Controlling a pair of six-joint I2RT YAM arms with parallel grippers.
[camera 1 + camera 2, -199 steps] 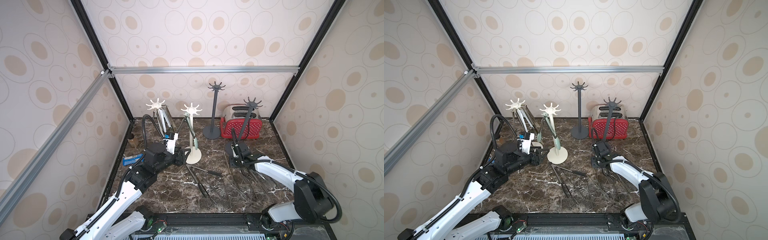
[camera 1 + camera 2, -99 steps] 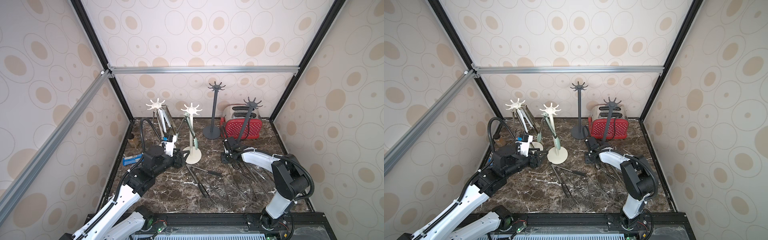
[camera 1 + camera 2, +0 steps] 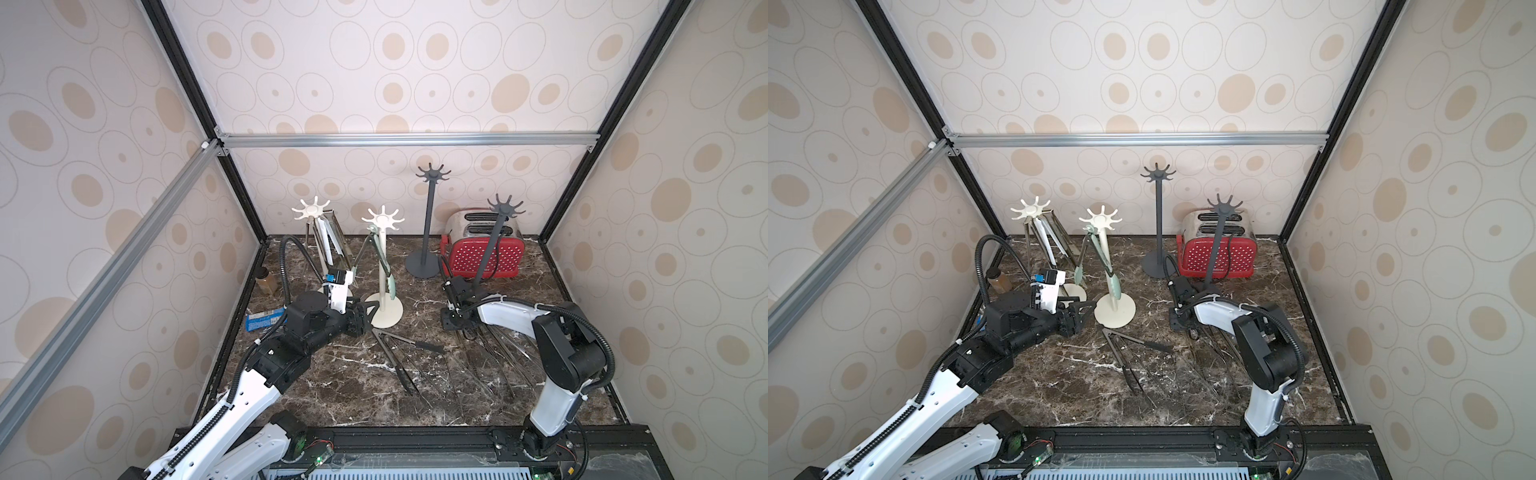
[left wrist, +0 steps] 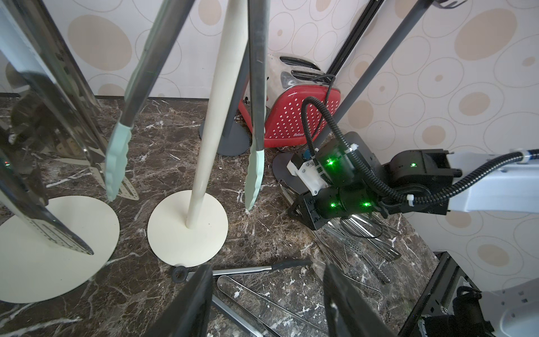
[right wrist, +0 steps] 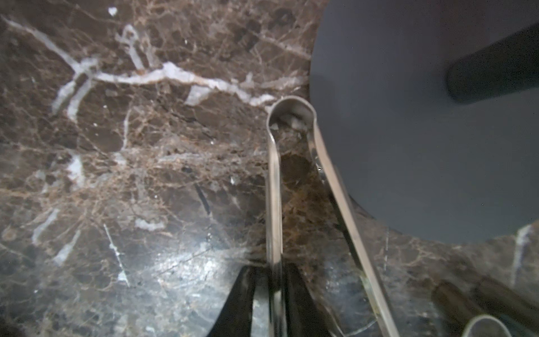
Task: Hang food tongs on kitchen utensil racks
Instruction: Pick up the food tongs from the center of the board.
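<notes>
a: where are the tongs?
b: shiny steel tongs point(image 5: 274, 189) lie on veined marble point(image 5: 116, 146), looped bend at the round base of a dark grey rack point(image 5: 408, 146). the right gripper point(image 5: 271, 274) has black fingers point(image 5: 239, 303) flanking one arm; pinched or not, i cannot tell.
a: the left gripper point(image 4: 267, 271)?
b: spread wide, empty, near green-tipped tongs point(image 4: 255, 181) hanging on a cream rack point(image 4: 204, 140).

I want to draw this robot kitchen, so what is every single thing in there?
Pale racks: two, cream, back left.
Dark racks: two, grey, back middle and right.
Toaster: one, red and silver, back right.
Hanging tongs: a few, steel, leftmost pale rack.
Green-tipped tongs: one, steel and green, other pale rack.
Black-tipped tongs: one, steel and black, table middle.
Loose tongs: several, steel, heaped at table right.
Jar: one, brown, left wall.
Packet: one, blue, left edge.
Table: one, dark marble, underneath everything.
Left claw: one, black, open and empty.
Right claw: one, black, straddling one loose tongs arm.
</notes>
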